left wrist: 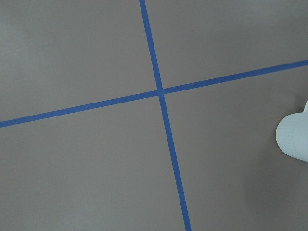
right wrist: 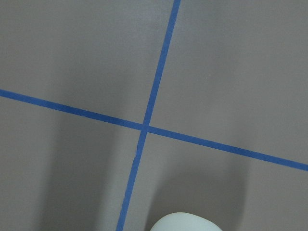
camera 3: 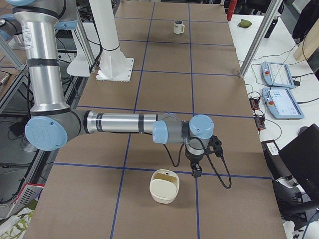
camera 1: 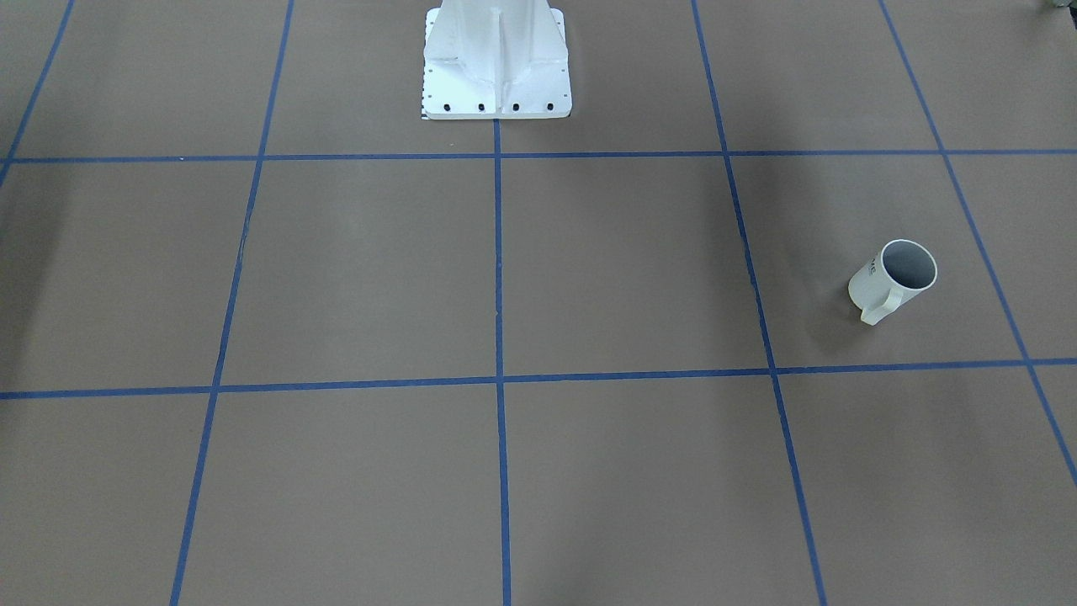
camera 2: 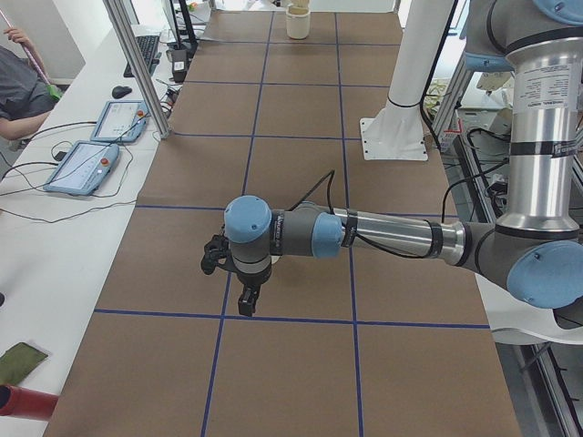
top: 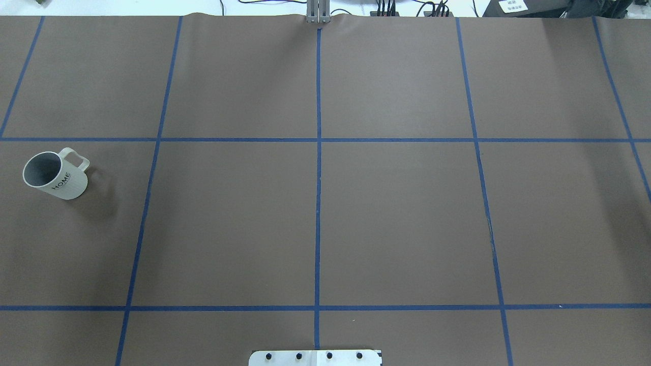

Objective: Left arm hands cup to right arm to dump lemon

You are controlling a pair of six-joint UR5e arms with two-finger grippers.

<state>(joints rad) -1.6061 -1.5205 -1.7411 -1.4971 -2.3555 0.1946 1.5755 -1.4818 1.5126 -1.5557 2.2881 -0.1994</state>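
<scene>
The cup (top: 53, 175) is a white smooth mug with "HOME" on its side. It stands upright on the robot's left part of the table, handle outward, seen also as the cup (camera 1: 896, 278) and, far off, the cup (camera 3: 178, 26). Its grey inside shows no lemon; the lemon is out of view. The left gripper (camera 2: 246, 305) points down over a blue-tape crossing; I cannot tell if it is open or shut. The right gripper (camera 3: 197, 172) hangs beside a cream container (camera 3: 164, 185), state also unclear. A white rounded shape (left wrist: 293, 137) pokes in at the left wrist view's right edge.
The white pedestal (camera 1: 496, 63) stands at mid-table on the robot's side. The cream container (camera 2: 298, 23) sits at the far right end, its rim (right wrist: 185, 222) below the right wrist camera. Tablets (camera 3: 281, 94) and a seated person (camera 2: 18, 91) are along the operators' side.
</scene>
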